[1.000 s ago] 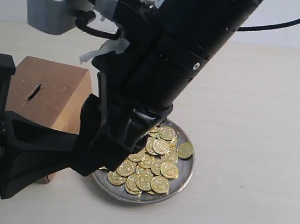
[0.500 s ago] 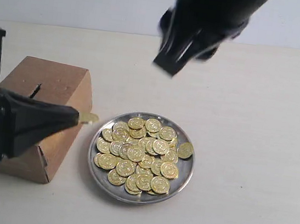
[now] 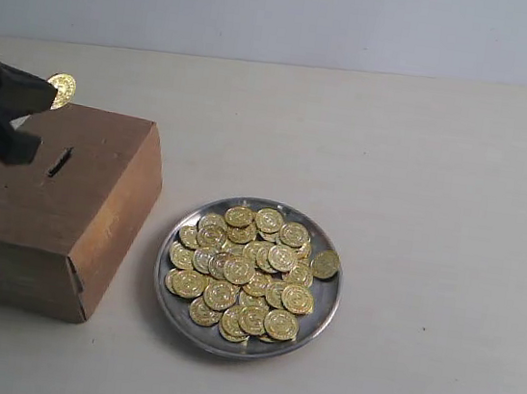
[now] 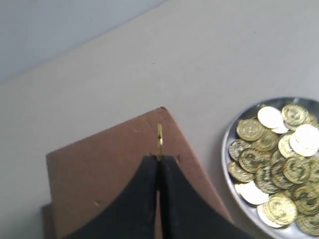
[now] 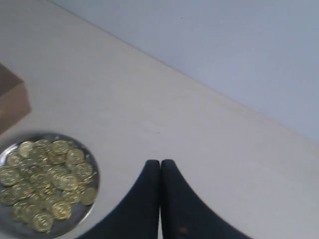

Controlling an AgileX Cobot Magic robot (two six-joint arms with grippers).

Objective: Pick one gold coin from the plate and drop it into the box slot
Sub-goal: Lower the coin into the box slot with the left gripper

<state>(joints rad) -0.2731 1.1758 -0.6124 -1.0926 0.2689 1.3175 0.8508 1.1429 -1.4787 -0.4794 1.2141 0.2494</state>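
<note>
1 gold coin point(image 3: 61, 90) pinched at left fingers point(image 3: 15, 90) tips, above box point(image 3: 58, 209).

I see one gold coin point(image 3: 61, 90) pinched on edge in my left gripper point(image 4: 159, 158), over the far left edge of the brown box point(image 3: 95, 223) and apart from its dark slot point(image 3: 59, 161). Just right of the box, the shiny plate point(image 3: 330, 308) holds heaped coins point(image 3: 244, 270).

brown box point(image 3: 79, 197), silver plate point(image 3: 329, 308), gold coins point(image 3: 244, 272)
</note>
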